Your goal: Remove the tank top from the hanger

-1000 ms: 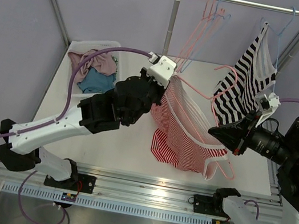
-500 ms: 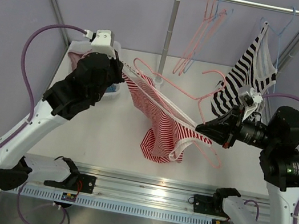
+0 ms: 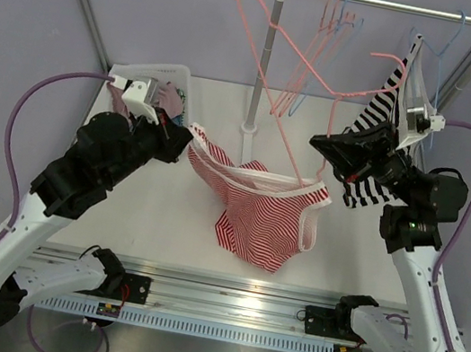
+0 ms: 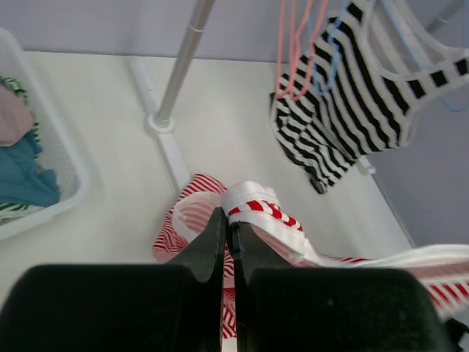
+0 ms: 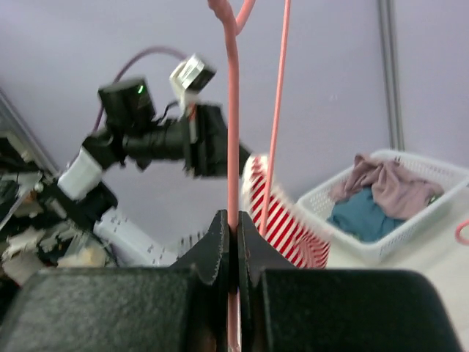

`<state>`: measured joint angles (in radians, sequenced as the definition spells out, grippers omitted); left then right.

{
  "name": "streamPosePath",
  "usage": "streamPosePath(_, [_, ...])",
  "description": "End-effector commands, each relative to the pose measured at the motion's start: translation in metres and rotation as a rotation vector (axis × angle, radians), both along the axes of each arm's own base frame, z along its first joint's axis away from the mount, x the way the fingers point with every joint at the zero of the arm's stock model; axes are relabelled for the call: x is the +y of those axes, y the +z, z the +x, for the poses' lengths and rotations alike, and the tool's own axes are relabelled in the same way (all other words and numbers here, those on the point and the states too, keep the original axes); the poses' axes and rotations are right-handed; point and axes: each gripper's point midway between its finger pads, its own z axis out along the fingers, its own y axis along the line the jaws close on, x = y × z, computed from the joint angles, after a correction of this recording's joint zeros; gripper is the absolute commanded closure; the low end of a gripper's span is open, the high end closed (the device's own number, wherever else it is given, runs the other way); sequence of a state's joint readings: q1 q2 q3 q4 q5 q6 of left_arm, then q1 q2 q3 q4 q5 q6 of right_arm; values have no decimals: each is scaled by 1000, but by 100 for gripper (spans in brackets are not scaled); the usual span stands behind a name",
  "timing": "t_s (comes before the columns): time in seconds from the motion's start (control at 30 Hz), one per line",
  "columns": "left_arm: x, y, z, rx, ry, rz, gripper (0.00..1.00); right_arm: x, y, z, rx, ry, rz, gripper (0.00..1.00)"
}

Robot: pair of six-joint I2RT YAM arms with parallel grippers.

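Observation:
The red-and-white striped tank top (image 3: 261,212) hangs from my left gripper (image 3: 183,135) and sags over the table, still on the pink hanger's lower corner. In the left wrist view my left gripper (image 4: 229,220) is shut on its white-edged strap (image 4: 256,205). My right gripper (image 3: 323,146) is shut on the pink hanger's wire (image 5: 232,147) and holds it raised and tilted, hook near the black-and-white striped top. The right wrist view shows the tank top (image 5: 282,220) beside the wire.
A clothes rail (image 3: 394,3) at the back holds several pink and blue hangers (image 3: 330,29) and a black-and-white striped top (image 3: 391,121). A white basket (image 3: 158,71) with pink and blue clothes stands at the back left. The rail's post (image 3: 263,62) stands mid-table.
My right gripper lifted the pink hanger up and back, its lower corner still in the tank top. My left gripper stayed at the left holding the strap; the garment dropped and now sags over the table.

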<state>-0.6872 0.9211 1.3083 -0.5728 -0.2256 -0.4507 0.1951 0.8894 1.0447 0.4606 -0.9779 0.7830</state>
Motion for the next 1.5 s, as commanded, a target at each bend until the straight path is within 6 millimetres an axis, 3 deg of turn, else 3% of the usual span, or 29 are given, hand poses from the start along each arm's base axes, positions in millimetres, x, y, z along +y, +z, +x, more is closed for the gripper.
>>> streamPosePath(0.0, [-27, 15, -27, -77, -217, -84, 100, -10, 61, 4, -135, -22, 261, 100])
streamPosePath(0.07, [-38, -8, -34, -60, -299, -60, 100, -20, 78, 3, -203, -44, 379, 100])
streamPosePath(0.1, [-40, -15, -37, -52, -316, -49, 100, -28, 81, 15, -197, -86, 454, 100])
streamPosePath(0.2, [-12, -56, -15, 68, -106, 44, 100, -38, 95, 22, -242, -200, 459, 100])
streamPosePath(0.23, [-6, -64, -12, 93, -70, 76, 100, -37, 75, 50, -111, -300, 371, 100])
streamPosePath(0.3, [1, -83, -8, 147, -31, 145, 100, -60, 77, 56, -157, -501, 369, 100])
streamPosePath(0.37, [5, -92, -7, 176, -11, 170, 100, -81, 60, 69, -139, -665, 340, 100])
streamPosePath(0.4, [8, -95, -6, 184, 8, 177, 100, -94, 67, 62, -156, -749, 327, 100])
streamPosePath(0.43, [9, -97, -6, 189, 12, 185, 100, -96, 31, 78, -20, -813, 176, 100])
streamPosePath(0.47, [10, -99, -6, 192, 13, 190, 100, -102, 23, 78, -18, -862, 83, 100])
streamPosePath(0.5, [11, -98, -6, 191, 15, 196, 100, -110, 27, 73, 0, -905, 43, 100])
streamPosePath(0.53, [12, -95, -6, 187, 19, 197, 100, -113, -4, 75, 117, -933, -62, 100])
streamPosePath(0.57, [16, -98, -6, 198, 37, 216, 100, -121, -1, 70, 136, -970, -91, 100])
streamPosePath(0.6, [19, -98, -6, 204, 48, 226, 100, -129, -14, 77, 199, -1017, -139, 100])
streamPosePath(0.63, [21, -93, -5, 201, 58, 234, 100, -133, -41, 75, 290, -1034, -241, 100])
streamPosePath(0.7, [30, -96, -7, 224, 85, 279, 100, -140, -46, 79, 359, -1070, -309, 100])
streamPosePath(0.73, [33, -95, -8, 229, 93, 289, 100, -142, -61, 76, 418, -1065, -376, 100])
streamPosePath(0.8, [42, -90, -9, 232, 122, 315, 98, -146, -58, 83, 445, -1087, -426, 100])
streamPosePath(0.83, [44, -89, -10, 230, 122, 324, 94, -148, -63, 82, 467, -1091, -472, 100])
streamPosePath(0.87, [44, -87, -12, 226, 111, 328, 88, -152, -51, 82, 451, -1113, -470, 100])
streamPosePath(0.9, [44, -87, -13, 225, 102, 339, 70, -153, -54, 91, 468, -1120, -498, 100])
streamPosePath(0.93, [44, -86, -15, 224, 94, 343, 58, -154, -54, 95, 470, -1128, -516, 100])
streamPosePath(0.97, [44, -87, -16, 227, 81, 349, 45, -156, -40, 97, 445, -1147, -502, 100])
streamPosePath(1.0, [45, -86, -18, 221, 78, 353, 32, -155, -44, 110, 460, -1150, -522, 100])
streamPosePath(1.03, [47, -86, -18, 222, 82, 358, 26, -155, -41, 116, 453, -1151, -532, 100])
streamPosePath(1.1, [51, -87, -23, 215, 81, 362, 17, -151, -35, 135, 451, -1149, -542, 100])
streamPosePath(1.37, [68, -94, -37, 138, 81, 360, 2, -130, -15, 209, 414, -1083, -540, 100])
streamPosePath(1.43, [72, -98, -37, 126, 95, 357, 1, -129, -14, 220, 410, -1074, -548, 100])
streamPosePath(1.47, [74, -104, -37, 125, 107, 360, 1, -128, -1, 223, 386, -1077, -524, 100])
